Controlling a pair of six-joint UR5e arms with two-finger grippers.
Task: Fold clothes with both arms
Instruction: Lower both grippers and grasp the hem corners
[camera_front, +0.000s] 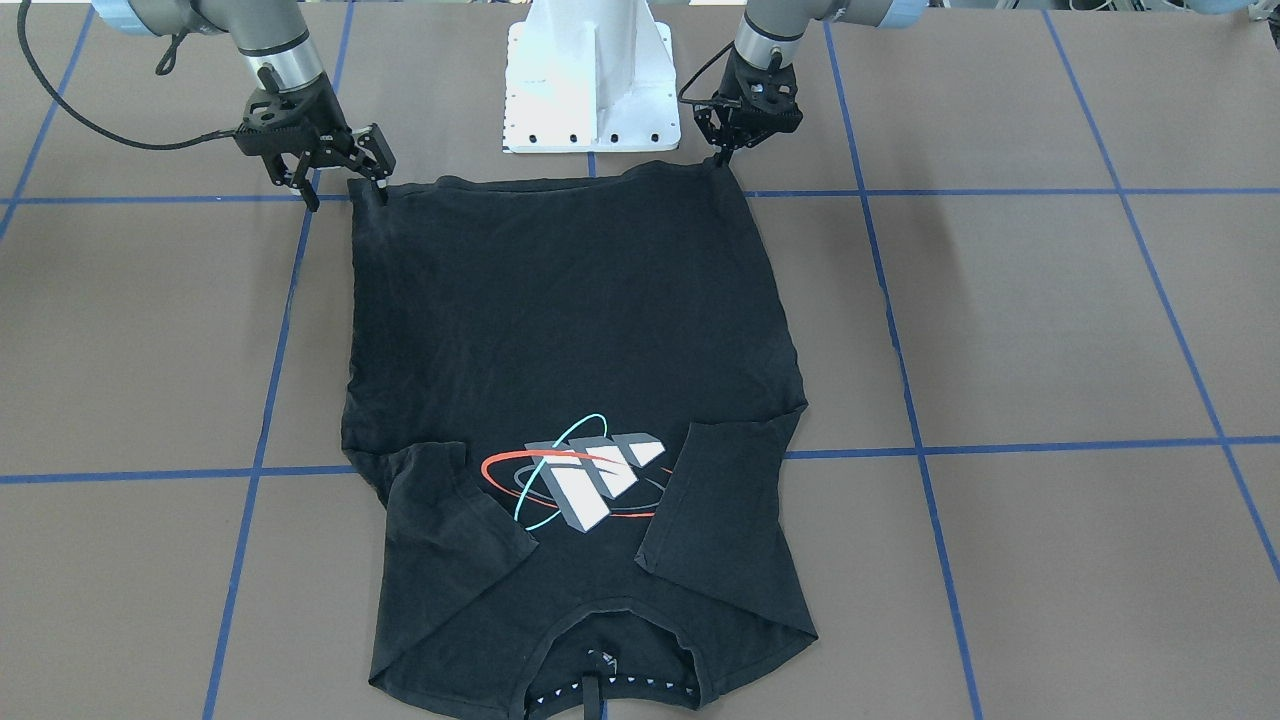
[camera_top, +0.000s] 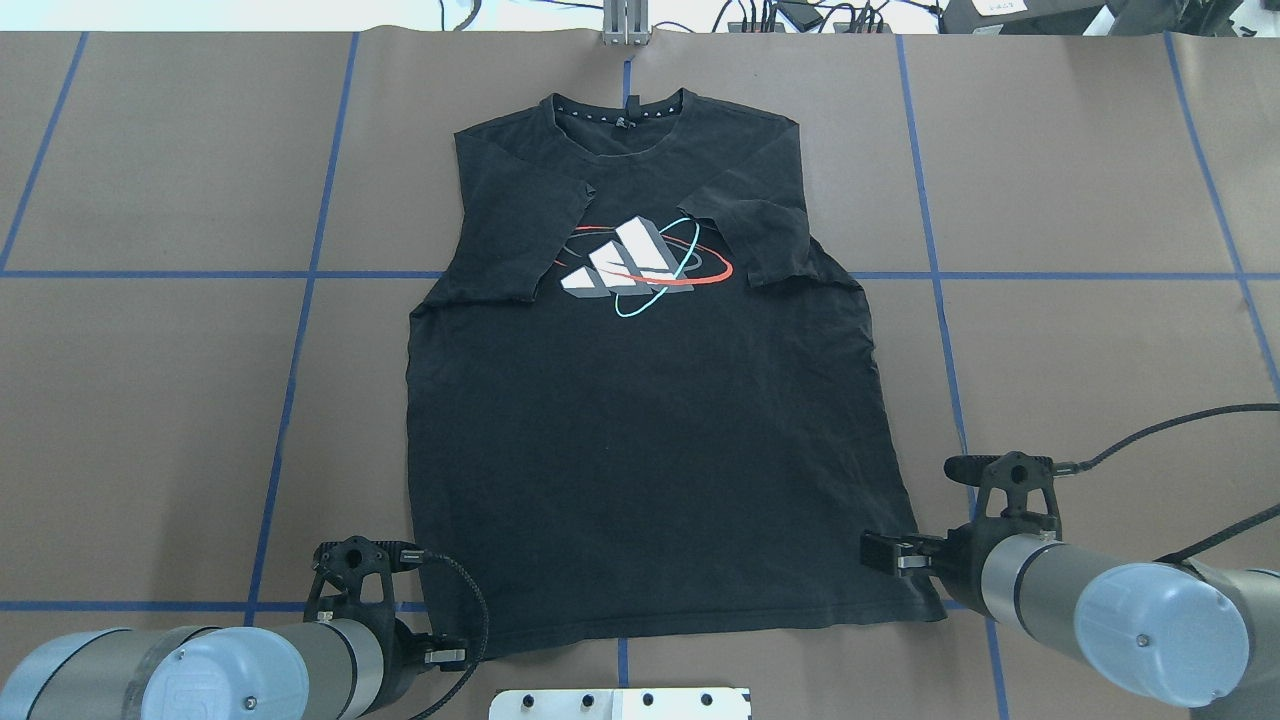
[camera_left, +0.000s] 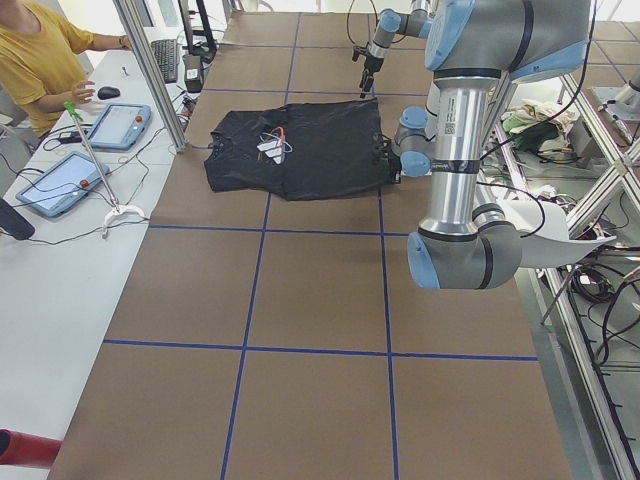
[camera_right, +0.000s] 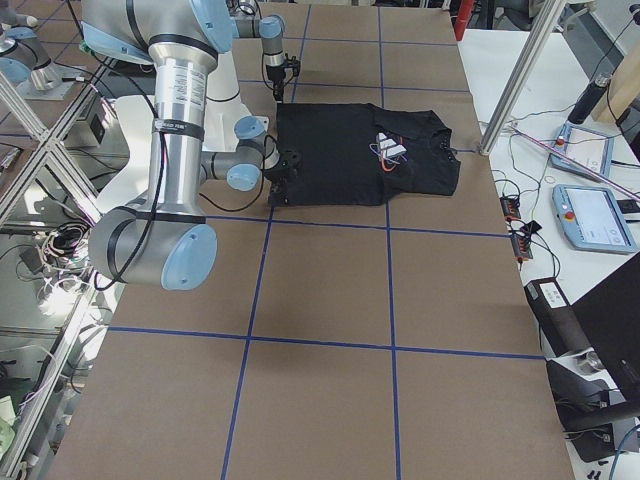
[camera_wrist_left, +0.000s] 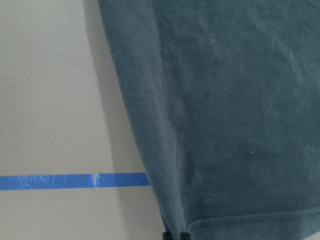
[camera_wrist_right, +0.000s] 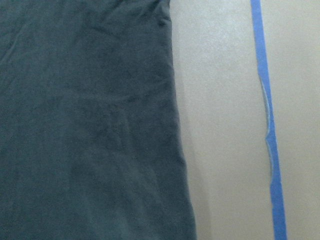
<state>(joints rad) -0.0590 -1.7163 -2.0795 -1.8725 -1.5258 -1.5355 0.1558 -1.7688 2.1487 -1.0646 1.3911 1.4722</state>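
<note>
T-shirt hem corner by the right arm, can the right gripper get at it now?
Likely yes: the right gripper is open right at that corner of the T-shirt, one finger over the cloth, one beyond it, nothing in between.

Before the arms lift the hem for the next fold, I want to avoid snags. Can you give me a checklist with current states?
1. Both sleeves folded in over the T-shirt: ok.
2. Shirt lies flat, logo up: ok.
3. Hem lies fairly straight between its two corners: ok.
4. Right gripper at its hem corner: ok. Grip on the cloth: not ok, its jaws stand open.
5. Left gripper at the other hem corner: ok. Grip on the cloth: ok.
</note>
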